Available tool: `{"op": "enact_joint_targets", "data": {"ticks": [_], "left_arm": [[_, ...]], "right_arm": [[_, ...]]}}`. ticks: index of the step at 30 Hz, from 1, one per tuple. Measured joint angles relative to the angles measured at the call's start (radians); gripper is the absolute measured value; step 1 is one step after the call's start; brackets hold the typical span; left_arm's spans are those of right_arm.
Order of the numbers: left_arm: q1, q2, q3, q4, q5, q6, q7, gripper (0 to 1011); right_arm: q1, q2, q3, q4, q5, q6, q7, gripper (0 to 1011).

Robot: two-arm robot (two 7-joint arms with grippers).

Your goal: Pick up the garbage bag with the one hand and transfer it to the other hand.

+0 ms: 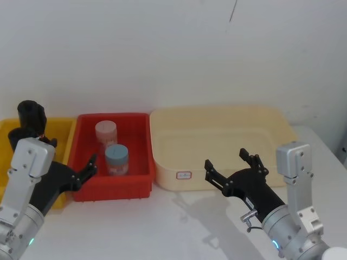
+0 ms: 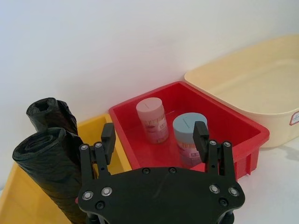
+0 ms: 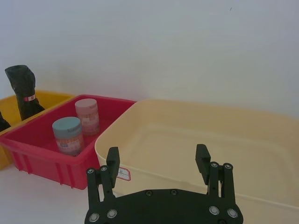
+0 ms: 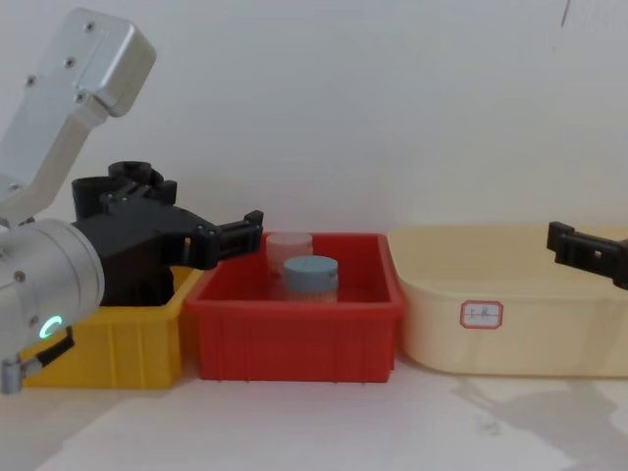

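The left gripper (image 2: 154, 133) and the right gripper (image 3: 158, 156) both hang spread. The left could seize the unlabelled roll (image 2: 49, 172) beside the garbage bag (image 3: 21, 84).

right pincer (image 1: 226, 158) near cream tub (image 1: 217, 115)

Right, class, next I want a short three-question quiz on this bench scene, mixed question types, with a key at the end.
1. How many black rolls stand in the yellow bin?
2. Which container holds the two jars? A yellow, B red, C cream.
3. True or false: the left gripper has its jaws shut on the labelled garbage bag.
Key: 1. Two. 2. B, the red bin. 3. False: its jaws are open and empty, as on the right gripper, which hovers before the cream tub.
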Motion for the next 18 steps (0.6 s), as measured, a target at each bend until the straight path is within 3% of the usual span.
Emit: {"op": "enact_joint_targets", "data": {"ticks": [18], "left_arm": [[0.0,0.0,0.0,0.0,0.0,0.0,0.0,1000]], "right_arm": [[0.0,0.0,0.0,0.0,0.0,0.0,0.0,1000]]}}
